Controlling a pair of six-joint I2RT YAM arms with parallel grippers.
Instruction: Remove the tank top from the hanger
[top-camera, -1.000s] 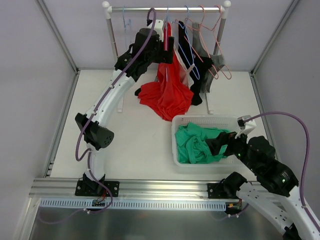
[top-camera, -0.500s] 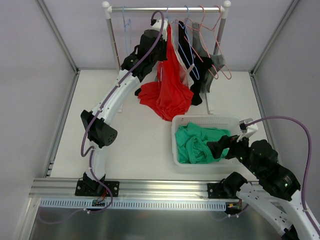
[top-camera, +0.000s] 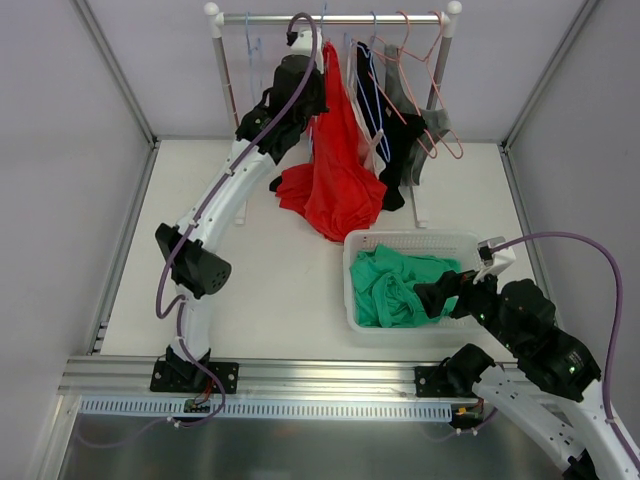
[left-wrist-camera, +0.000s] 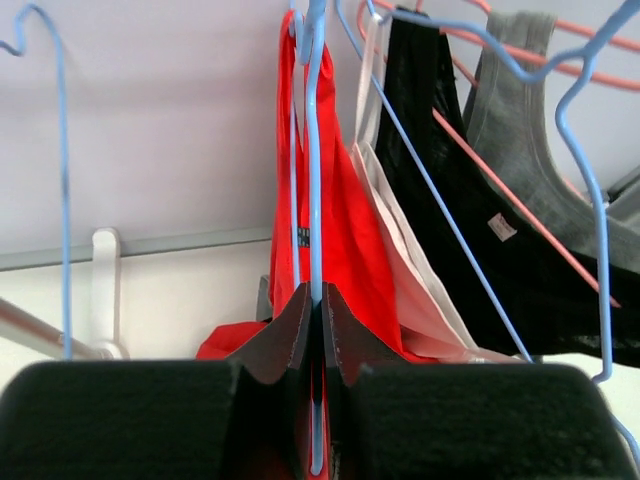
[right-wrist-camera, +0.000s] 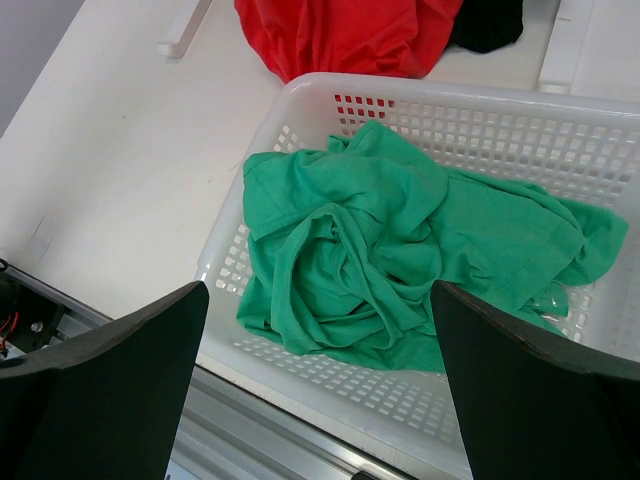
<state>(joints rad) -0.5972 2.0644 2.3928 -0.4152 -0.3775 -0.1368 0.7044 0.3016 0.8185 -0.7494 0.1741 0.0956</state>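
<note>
Left fingers (left-wrist-camera: 298, 335) clamped on blue hanger (left-wrist-camera: 315, 150) wire; red tank top (left-wrist-camera: 350, 250) drapes vertically, directly ahead. Right fingers (right-wrist-camera: 100, 380) apart, well away over white basket (right-wrist-camera: 500, 92).

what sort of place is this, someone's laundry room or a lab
Most likely a lab robot cell, not a home: left arm and right arm bolted to an aluminium rail, bare metal-framed walls, and a small clothes rack and white basket staged on a table.
</note>
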